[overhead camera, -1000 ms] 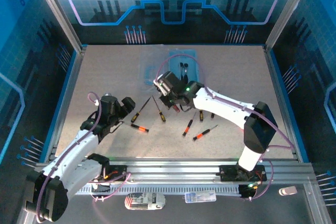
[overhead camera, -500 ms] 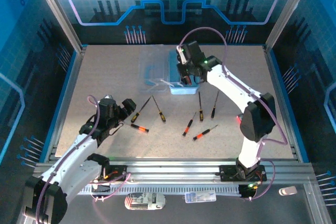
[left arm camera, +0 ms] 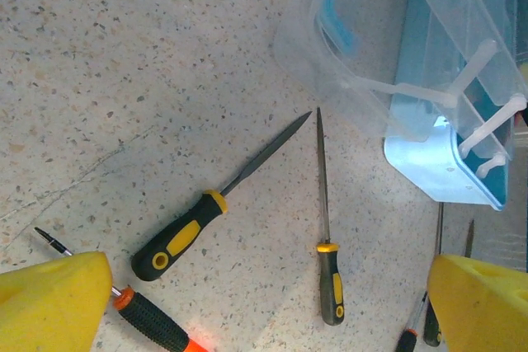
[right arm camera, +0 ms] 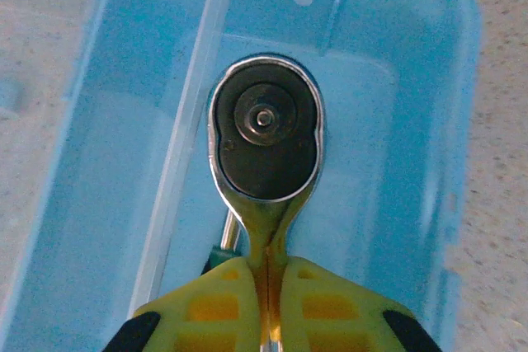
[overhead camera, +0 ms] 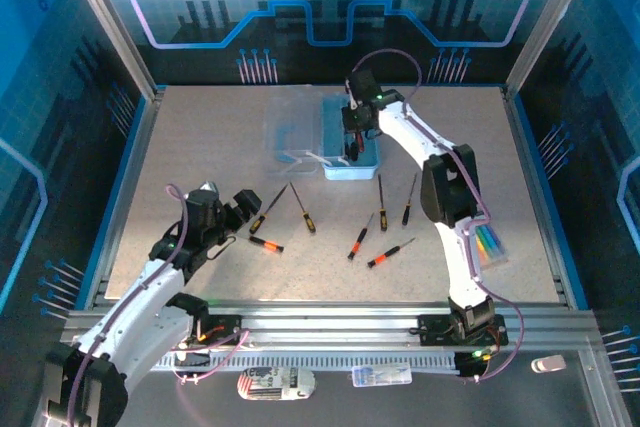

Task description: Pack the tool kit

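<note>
Presently we have our right gripper (right arm camera: 268,286) clenched on the steel ratchet wrench (right arm camera: 264,142) over the translucent pale-blue plastic box's (right arm camera: 396,121) floor, while our left gripper (left arm camera: 264,307) hangs wide open above slim yellow-and-black-handled files (overhead camera: 358,243) lying unpacked on the speckled table (overhead camera: 200,147).

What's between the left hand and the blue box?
Two yellow-handled tools lying flat: the broad-bladed tool and the thin-bladed tool; left wrist view.
</note>
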`<action>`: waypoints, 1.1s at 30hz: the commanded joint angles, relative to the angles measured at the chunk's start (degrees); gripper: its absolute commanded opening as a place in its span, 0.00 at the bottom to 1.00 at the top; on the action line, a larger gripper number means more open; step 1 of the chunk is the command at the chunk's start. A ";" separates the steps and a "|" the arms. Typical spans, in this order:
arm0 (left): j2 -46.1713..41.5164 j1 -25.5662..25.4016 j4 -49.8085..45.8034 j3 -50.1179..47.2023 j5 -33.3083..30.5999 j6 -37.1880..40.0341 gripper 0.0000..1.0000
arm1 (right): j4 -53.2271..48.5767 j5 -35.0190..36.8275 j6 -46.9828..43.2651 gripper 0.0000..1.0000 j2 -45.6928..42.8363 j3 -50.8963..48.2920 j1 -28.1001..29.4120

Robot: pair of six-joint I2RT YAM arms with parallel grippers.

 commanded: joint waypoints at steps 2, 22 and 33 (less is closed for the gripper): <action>-2.40 0.36 -1.24 -0.53 0.78 -0.11 0.99 | -3.39 2.44 1.84 0.11 4.47 5.88 -0.81; -4.75 0.41 -4.58 0.89 0.56 0.19 0.99 | -6.13 2.93 6.35 0.12 12.30 10.01 -3.23; -4.50 0.43 -5.18 1.66 0.11 0.45 0.99 | -4.92 1.48 7.03 0.22 10.20 7.54 -3.66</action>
